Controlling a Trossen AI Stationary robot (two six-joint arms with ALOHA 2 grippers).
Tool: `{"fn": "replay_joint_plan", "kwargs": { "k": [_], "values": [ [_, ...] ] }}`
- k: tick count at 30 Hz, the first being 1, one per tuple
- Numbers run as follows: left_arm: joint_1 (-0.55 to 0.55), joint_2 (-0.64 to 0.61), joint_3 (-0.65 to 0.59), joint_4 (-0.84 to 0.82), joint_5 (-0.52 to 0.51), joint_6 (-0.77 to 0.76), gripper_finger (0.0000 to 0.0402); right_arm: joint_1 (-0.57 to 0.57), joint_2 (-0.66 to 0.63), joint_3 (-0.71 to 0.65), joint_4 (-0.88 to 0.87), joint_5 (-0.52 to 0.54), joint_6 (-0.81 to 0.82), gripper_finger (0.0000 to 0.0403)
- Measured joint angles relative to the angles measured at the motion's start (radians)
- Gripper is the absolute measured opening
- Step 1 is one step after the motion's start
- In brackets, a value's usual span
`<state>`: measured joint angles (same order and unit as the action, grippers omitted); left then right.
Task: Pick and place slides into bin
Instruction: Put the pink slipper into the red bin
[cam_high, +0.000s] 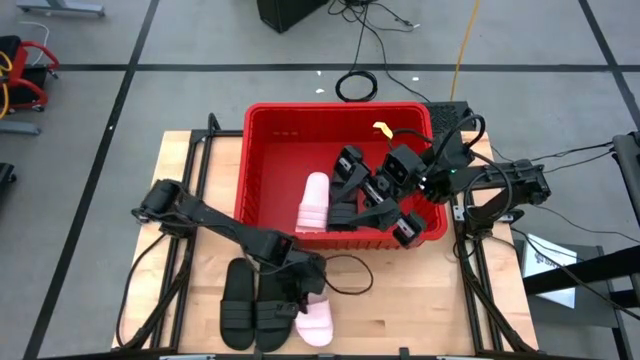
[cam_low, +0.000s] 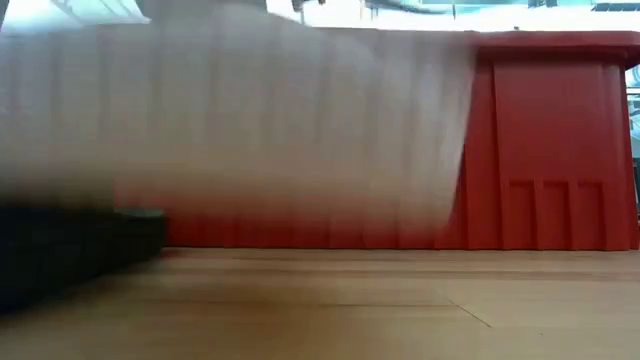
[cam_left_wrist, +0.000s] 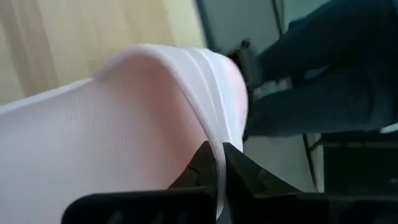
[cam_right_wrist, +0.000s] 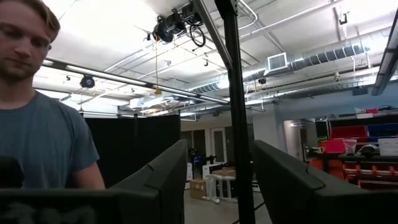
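Seen from above, red bin (cam_high: 262, 170) at centre of the frame, toward the table's far edge, holding a pale pink slide (cam_high: 314, 204) upright-lengthwise near its middle and black slides (cam_high: 352, 205) bunched just to the right of it. Right gripper (cam_high: 404, 224) up above the bin's lower right part, clear of the slides; fingers spread wide apart in the right wrist view (cam_right_wrist: 214, 186), pointing up at the room's ceiling with nothing between them. A person in a grey-blue shirt (cam_right_wrist: 43, 155) at the left edge of that same view. Left gripper (cam_high: 308, 296) at lower centre of the overhead frame, on the wooden table (cam_high: 400, 310) in front of the bin, over a second pale pink slide (cam_high: 316, 324). Pinched between the left fingertips (cam_left_wrist: 198, 163) in the left wrist view: the thin edge of that pink slide's ribbed strap (cam_left_wrist: 149, 118), filling most of the frame. Two black slides (cam_high: 254, 304) lying side by side on the table, just left of the pink one, touching each other. In the low view, bin wall (cam_low: 560, 150) filling the right half, a pale blurred mass across the upper left, and a dark shape (cam_low: 70, 250) at lower left, too blurred to identify.
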<state>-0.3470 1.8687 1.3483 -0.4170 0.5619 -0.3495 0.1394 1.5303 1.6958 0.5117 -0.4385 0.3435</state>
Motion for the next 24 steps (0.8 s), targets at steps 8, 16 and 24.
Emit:
{"fn": "replay_joint_plan", "kwargs": {
  "k": [8,16,24],
  "values": [
    [0.009,-0.200,0.001,0.030,-0.057,-0.034,0.0003,0.000,0.000,0.000,0.000,0.000,-0.016,0.0169],
    [-0.008,-0.362,0.001,0.128,-0.080,-0.134,0.0003,-0.002,0.000,0.000,0.017,0.000,-0.015,0.0167],
    [0.014,-0.477,0.003,0.190,-0.082,-0.170,0.0005,-0.002,0.000,0.000,0.037,-0.001,-0.015,0.0167]
  ]
}}
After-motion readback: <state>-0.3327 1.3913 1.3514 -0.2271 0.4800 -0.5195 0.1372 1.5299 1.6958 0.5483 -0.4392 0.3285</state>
